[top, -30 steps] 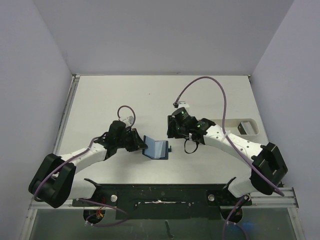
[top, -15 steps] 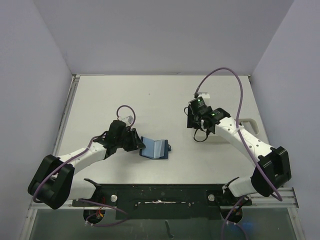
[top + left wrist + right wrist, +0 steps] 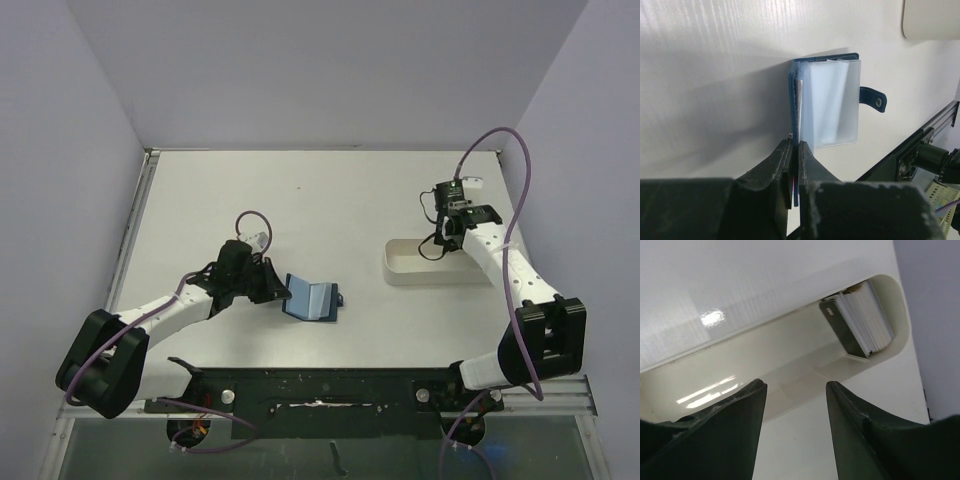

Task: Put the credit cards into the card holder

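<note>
The navy card holder (image 3: 313,299) lies open on the table, pale blue pockets up (image 3: 832,102), its snap strap (image 3: 873,98) sticking out to the right. My left gripper (image 3: 278,290) is shut on the holder's left cover edge (image 3: 795,146). A stack of credit cards (image 3: 857,322), dark-faced with white edges, stands on edge at the right end of the long white tray (image 3: 740,367). My right gripper (image 3: 796,385) hangs open over that tray (image 3: 415,265), with nothing between its fingers and short of the cards. In the top view the right arm hides the cards.
A corner of the white tray (image 3: 932,17) shows at the far right in the left wrist view. The black base rail (image 3: 320,390) runs along the near table edge. Purple cables loop above both arms.
My right arm has swung away from the card holder, right and back, to above the white tray, its jaws open. The left gripper stays at the holder's left edge.
</note>
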`<act>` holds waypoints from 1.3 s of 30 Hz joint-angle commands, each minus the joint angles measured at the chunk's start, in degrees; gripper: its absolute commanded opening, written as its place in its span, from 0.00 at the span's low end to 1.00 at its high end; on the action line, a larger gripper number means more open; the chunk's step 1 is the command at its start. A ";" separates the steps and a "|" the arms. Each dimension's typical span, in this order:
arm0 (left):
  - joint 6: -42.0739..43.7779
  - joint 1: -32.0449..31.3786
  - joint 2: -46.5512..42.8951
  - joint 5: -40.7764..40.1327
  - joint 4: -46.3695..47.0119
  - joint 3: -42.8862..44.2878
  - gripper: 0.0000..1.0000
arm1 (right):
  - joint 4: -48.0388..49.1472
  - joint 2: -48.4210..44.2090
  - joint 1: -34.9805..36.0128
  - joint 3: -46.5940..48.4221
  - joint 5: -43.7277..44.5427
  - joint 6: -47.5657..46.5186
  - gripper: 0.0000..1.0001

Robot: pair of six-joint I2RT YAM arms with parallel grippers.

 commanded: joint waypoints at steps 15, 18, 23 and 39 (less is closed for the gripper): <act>-1.84 0.10 -1.07 6.90 6.36 0.31 0.00 | 9.73 7.55 -10.10 -3.60 6.21 -19.18 0.55; -2.06 0.12 -1.07 7.16 6.92 0.03 0.00 | 11.34 10.31 -10.35 -3.43 8.72 -20.97 0.56; -2.08 0.07 -1.35 7.30 6.77 0.16 0.00 | 14.38 12.03 -11.10 -4.32 10.60 -22.82 0.56; -2.32 0.02 -0.27 7.47 6.98 -0.07 0.00 | 16.40 15.60 -12.02 -5.38 13.43 -25.24 0.52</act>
